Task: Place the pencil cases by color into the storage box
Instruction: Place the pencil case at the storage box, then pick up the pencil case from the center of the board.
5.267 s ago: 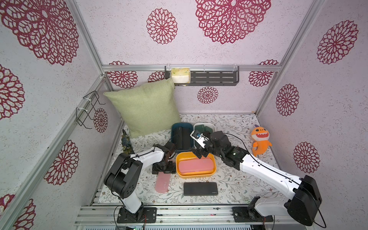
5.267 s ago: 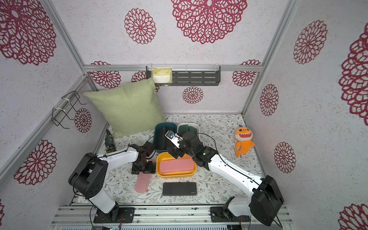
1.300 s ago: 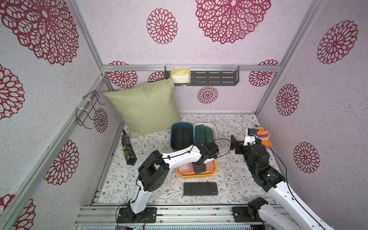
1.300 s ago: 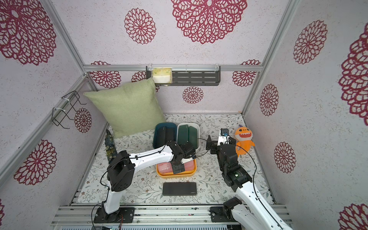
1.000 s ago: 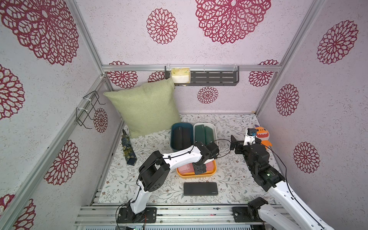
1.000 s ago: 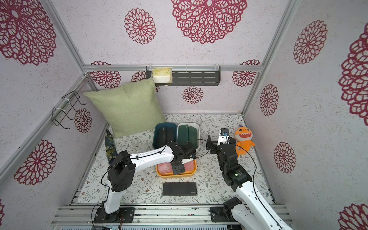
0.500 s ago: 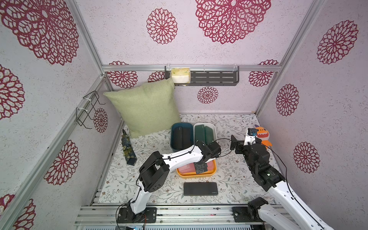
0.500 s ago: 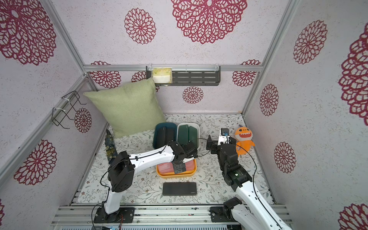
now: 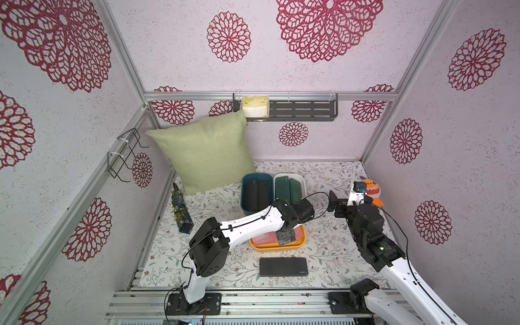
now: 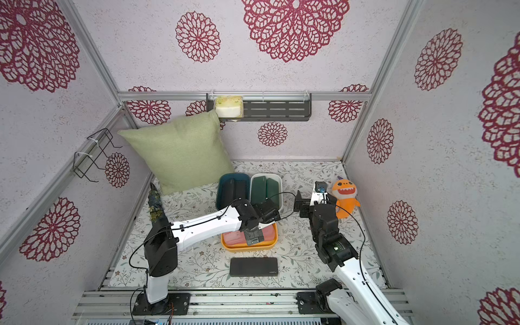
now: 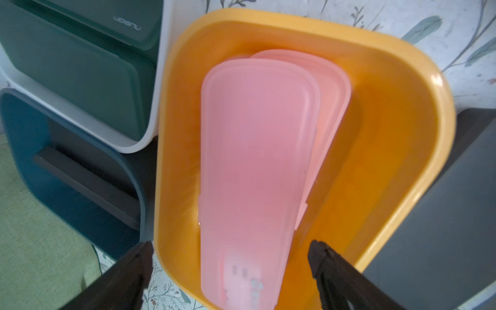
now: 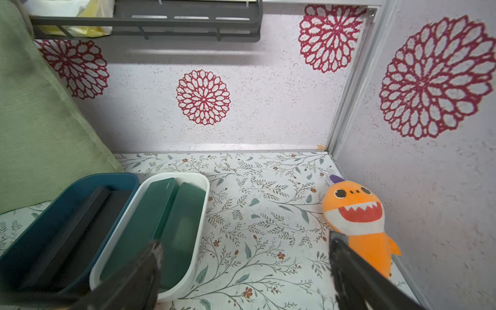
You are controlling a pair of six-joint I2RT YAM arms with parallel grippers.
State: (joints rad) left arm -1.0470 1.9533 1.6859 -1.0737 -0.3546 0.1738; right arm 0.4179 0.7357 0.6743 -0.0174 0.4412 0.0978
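A small pale brand word is printed near one end of a dark green pencil case (image 11: 112,24) in the left wrist view. It is seen upside down, and its letters cannot be made out for certain. A like mark is seen on a dark green pencil case (image 12: 150,214) in the right wrist view. Another is seen near a corner of the black pencil case (image 9: 282,266) (image 10: 253,266) in both top views. Both are too small to be read. Faint raised marks on the pink pencil case (image 11: 255,161) cannot be read.

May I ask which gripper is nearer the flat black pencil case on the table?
Left. The left gripper hangs over the orange bin behind the black case; the right gripper is farther back, near the orange plush toy.
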